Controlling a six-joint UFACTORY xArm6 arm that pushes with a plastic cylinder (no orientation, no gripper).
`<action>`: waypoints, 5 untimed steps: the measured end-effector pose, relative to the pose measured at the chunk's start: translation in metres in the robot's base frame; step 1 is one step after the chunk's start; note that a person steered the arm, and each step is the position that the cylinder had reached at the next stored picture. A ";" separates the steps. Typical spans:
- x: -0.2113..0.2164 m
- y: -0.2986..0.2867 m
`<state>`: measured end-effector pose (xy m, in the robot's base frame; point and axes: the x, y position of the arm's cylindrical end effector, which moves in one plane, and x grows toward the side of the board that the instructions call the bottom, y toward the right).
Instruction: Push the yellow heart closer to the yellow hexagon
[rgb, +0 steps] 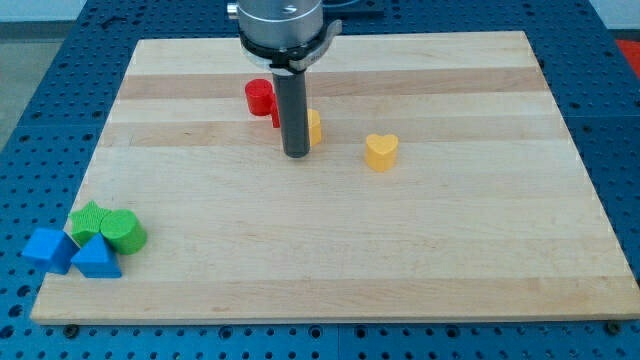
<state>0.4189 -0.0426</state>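
The yellow heart (381, 151) lies on the wooden board right of centre, in the upper half. The yellow hexagon (314, 127) is to its left, mostly hidden behind my rod. My tip (296, 154) rests on the board just in front of the hexagon, touching or nearly touching it, and well to the left of the heart. A gap of bare board separates the heart from the hexagon.
A red cylinder (259, 96) and another red block (276, 113), partly hidden by the rod, stand at the left behind the rod. At the board's lower left corner sit a green star-like block (90, 219), a green cylinder (124, 231), a blue block (47, 248) and a blue triangle (96, 259).
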 end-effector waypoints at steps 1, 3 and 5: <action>0.006 0.005; 0.028 0.028; 0.061 0.072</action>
<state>0.4804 0.0291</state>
